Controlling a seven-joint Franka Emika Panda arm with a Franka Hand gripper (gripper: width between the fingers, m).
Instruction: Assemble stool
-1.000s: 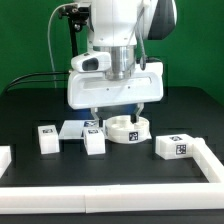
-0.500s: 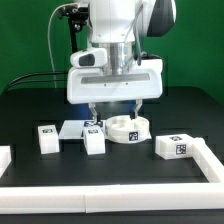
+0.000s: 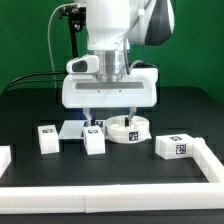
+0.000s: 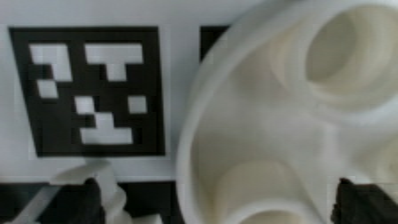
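Note:
The stool's round white seat disc [image 3: 129, 128] lies on the black table; in the wrist view it fills much of the picture [image 4: 285, 120]. Three chunky white legs with square tags lie nearby: one at the exterior view's left [image 3: 46, 138], one in the middle [image 3: 94, 141] and one at the right [image 3: 173, 147]. My gripper [image 3: 112, 117] hangs open and empty just above the seat's left part. In the wrist view the gripper [image 4: 221, 203] has one finger [image 4: 75, 200] over the marker board side and the other [image 4: 366, 200] over the seat.
The marker board [image 3: 72, 128] lies flat behind the middle leg; one of its tags shows in the wrist view [image 4: 98, 90]. Long white border rails run along the front [image 3: 120, 186] and the right [image 3: 214, 160], with a short piece at the left [image 3: 5, 157].
My gripper has moved a little to the exterior view's left and lower toward the seat. The jaws stay open. The stool parts have not moved.

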